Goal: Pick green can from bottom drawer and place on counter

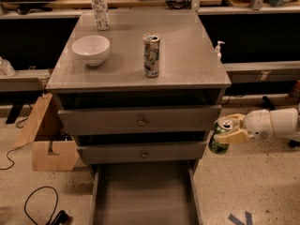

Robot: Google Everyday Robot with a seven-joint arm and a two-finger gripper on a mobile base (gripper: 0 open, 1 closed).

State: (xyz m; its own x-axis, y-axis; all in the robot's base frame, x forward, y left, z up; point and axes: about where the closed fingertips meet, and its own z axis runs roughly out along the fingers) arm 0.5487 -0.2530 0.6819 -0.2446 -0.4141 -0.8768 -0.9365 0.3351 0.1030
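Note:
The green can (218, 140), short, dark green with a silver lid, hangs in the air to the right of the cabinet, level with the middle drawer front. My gripper (228, 131) comes in from the right on a white arm and is shut on the can, its tan fingers (234, 136) clasped around its upper part. The bottom drawer (145, 196) is pulled out at the foot of the cabinet, its flat grey floor bare. The counter (183, 64) is the glossy grey cabinet top, above and left of the can.
On the counter stand a tall slim silver-and-black can (151, 55), a white bowl (91, 49) and a clear plastic bottle (99, 7). Two closed knobbed drawers (140, 121) face me. A cardboard box (47, 142) and cables lie on the floor at left.

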